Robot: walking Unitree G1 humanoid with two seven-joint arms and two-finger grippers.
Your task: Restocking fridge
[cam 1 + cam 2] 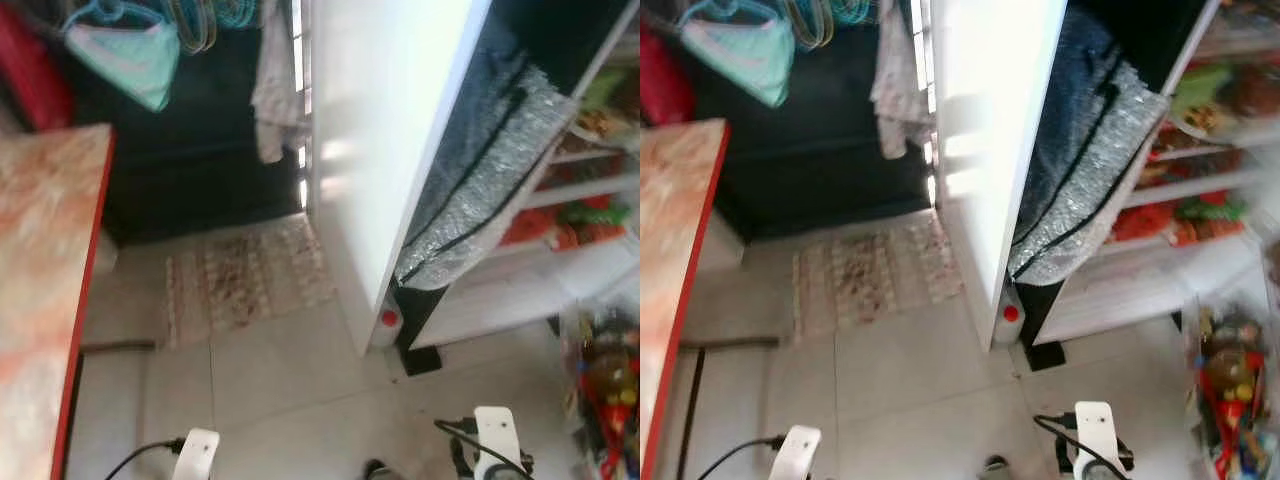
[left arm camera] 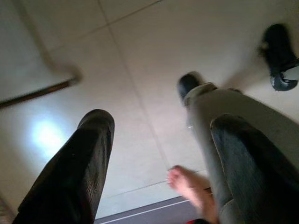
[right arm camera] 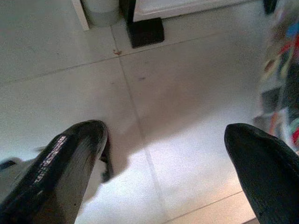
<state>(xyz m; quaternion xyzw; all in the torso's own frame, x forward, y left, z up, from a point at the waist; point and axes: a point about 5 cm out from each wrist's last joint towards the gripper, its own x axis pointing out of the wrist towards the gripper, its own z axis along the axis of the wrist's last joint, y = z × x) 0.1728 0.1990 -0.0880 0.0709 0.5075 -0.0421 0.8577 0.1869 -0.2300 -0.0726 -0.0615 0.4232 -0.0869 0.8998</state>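
Left eye view puts the fridge (image 1: 400, 150), door open, ahead with both hands (image 3: 163, 154) spread and empty, so walking in blind could kick the bottle (image 1: 388, 322) at its base.

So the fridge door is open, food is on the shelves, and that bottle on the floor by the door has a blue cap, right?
Nearly. The fridge door is open and food sits on the shelves, but the bottle on the floor by the door has a red cap, not blue. The left eye view shows it.
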